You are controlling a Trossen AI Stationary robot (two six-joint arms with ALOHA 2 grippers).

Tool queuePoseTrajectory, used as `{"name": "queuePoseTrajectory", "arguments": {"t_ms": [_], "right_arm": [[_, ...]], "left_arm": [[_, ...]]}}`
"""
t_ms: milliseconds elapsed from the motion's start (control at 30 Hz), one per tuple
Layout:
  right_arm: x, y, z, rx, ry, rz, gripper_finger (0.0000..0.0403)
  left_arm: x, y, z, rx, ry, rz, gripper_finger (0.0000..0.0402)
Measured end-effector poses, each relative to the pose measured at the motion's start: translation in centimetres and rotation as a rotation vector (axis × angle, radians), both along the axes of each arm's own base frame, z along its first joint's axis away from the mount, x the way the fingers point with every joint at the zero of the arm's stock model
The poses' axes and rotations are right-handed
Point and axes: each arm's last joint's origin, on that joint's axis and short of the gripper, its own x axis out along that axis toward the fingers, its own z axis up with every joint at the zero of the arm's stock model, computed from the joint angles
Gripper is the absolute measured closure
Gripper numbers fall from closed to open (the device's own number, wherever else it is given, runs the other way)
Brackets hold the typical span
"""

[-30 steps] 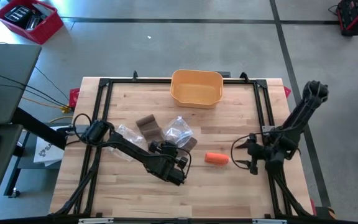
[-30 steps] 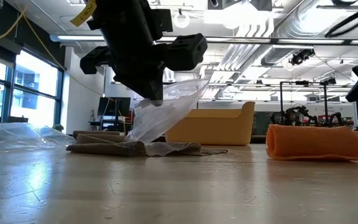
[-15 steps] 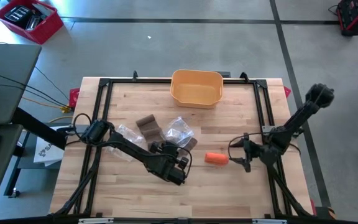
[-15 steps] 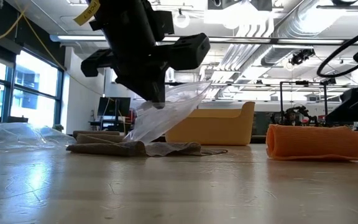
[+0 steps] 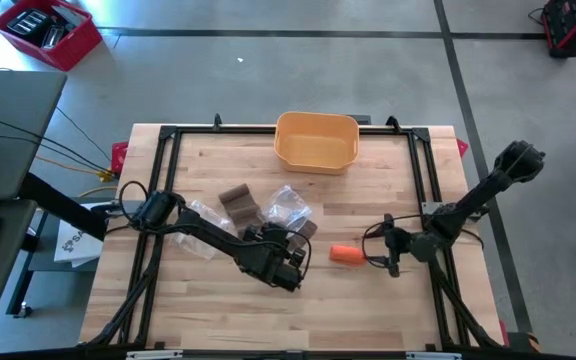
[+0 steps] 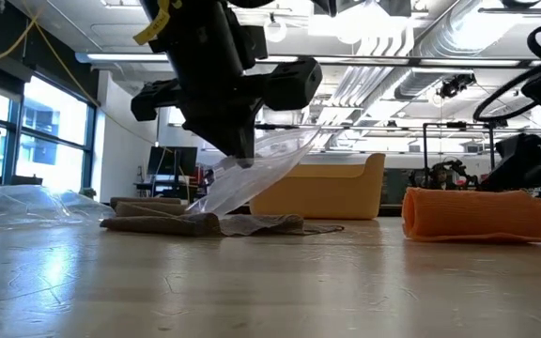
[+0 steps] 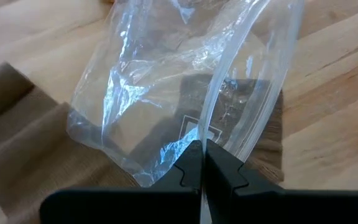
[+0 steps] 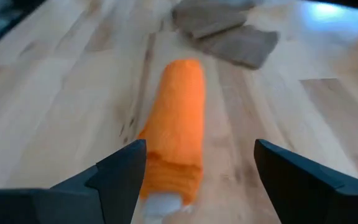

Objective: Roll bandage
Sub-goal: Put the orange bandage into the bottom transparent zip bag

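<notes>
An orange rolled bandage (image 5: 348, 255) lies on its side on the wooden table (image 5: 388, 180), right of centre. My right gripper (image 8: 199, 163) is open just to its right, low over the wood. The roll's end (image 8: 166, 190) shows between the two fingertips, apart from both. My left gripper (image 5: 280, 236) is shut on a clear plastic bag (image 7: 166, 81) at the table's middle. Flat brown bandage pieces (image 5: 238, 205) lie beside and under the bag. My left gripper pinches the bag's thickened edge (image 7: 205, 134) between its two shut fingertips, slanting down from the table's near side. The bag hangs slack and slanting below the fingers. Its lower end (image 6: 216, 212) rests on the brown bandage on the table.
A yellow basket (image 5: 316, 140) stands at the far edge, middle. A second clear bag (image 5: 200, 216) lies left of the brown pieces. A black frame (image 5: 423, 170) runs along the table's sides. Bare wood lies near the front edge.
My right gripper has swung toward the table's left and sunk lower, turning to point at the orange roll's right end; it has stayed open. The left gripper and the bag have kept their place.
</notes>
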Motion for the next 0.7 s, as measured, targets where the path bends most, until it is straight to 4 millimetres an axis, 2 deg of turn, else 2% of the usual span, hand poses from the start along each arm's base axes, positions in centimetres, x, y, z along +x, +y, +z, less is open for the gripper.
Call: {"name": "queuePoseTrajectory", "arguments": {"t_ms": [133, 267, 467, 700], "right_arm": [[0.4, 0.2, -0.6, -0.014, 0.051, 0.099, 0.0112], [0.8, 0.1, -0.9, -0.009, 0.039, 0.044, 0.0112], [1.1, 0.4, -1.6, 0.013, 0.069, 0.066, 0.0116], [1.3, 0.6, -2.4, 0.040, 0.096, 0.060, 0.0182]], "left_arm": [[0.3, 0.9, 0.0, 0.009, 0.024, -0.005, 0.0401], [0.8, 1.6, 0.0, 0.003, 0.013, 0.002, 0.0401], [1.4, 1.6, 0.1, -0.002, -0.011, -0.026, 0.0401], [1.9, 1.4, 0.2, -0.011, -0.052, -0.050, 0.0401]]}}
